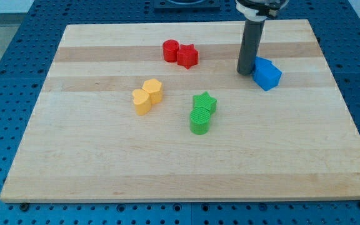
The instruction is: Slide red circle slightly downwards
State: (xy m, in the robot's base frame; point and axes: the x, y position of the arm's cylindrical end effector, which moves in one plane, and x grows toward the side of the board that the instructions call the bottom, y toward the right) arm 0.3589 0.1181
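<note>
End effector: bare rod, no jaws, grasping nothing; my tip [245,72] touching the blue block [267,74]. Red circle [170,50] well toward the view's left, slightly higher, touching the red star [188,56]. Probably light, rigid, sliding easily on the worktop [105,162]; best pushed from its top edge, centred.

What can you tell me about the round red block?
The red circle is a short, stubby cylinder that looks like plastic, standing upright on the wooden board near the view's top. The red star touches it on the view's right. My tip is far off to the view's right, beside the blue block.
</note>
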